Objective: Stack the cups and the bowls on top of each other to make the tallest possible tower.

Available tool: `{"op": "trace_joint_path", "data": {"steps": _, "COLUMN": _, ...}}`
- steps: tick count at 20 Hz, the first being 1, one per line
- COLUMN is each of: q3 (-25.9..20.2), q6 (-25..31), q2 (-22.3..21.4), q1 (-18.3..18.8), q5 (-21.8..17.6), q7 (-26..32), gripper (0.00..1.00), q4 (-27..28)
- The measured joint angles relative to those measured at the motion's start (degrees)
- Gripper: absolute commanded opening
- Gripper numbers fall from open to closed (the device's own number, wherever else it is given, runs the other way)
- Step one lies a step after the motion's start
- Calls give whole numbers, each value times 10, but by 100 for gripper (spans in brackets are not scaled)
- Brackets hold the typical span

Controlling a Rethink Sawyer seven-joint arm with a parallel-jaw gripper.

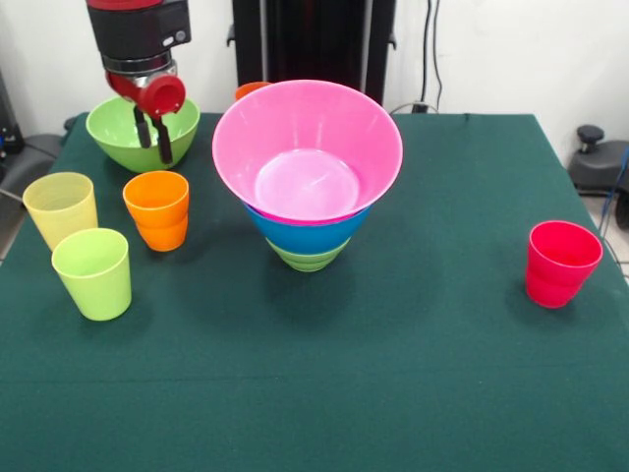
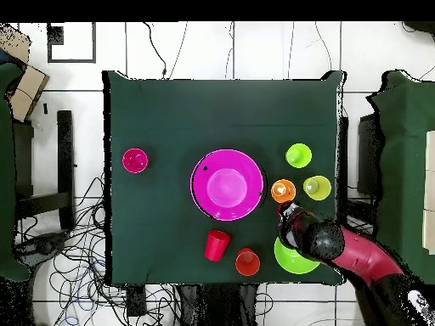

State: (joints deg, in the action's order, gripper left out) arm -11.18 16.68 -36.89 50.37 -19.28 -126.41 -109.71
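Pink bowl (image 1: 308,147) tops the tower (image 1: 307,211) mid-table, and the gripper (image 1: 153,143), fingers spread wide and holding nothing, hangs between the green bowl (image 1: 118,133) and orange cup (image 1: 156,209), so I reckon a sloppy drop could knock that cup over.

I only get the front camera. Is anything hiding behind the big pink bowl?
Observer: Yes. From overhead, a red cup sits behind the tower, completely blocked from your camera.
Operator: What's the orange bit poking out beside the bowl's rim?
Observer: That's an orange cup, standing upright. It's close beside the red cup but not touching it.
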Motion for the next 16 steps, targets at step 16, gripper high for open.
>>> {"op": "trace_joint_path", "data": {"steps": 16, "q3": 24, "q6": 0, "q2": -2, "q1": -2, "q5": 0, "q7": 0, "gripper": 100, "q4": 0}}
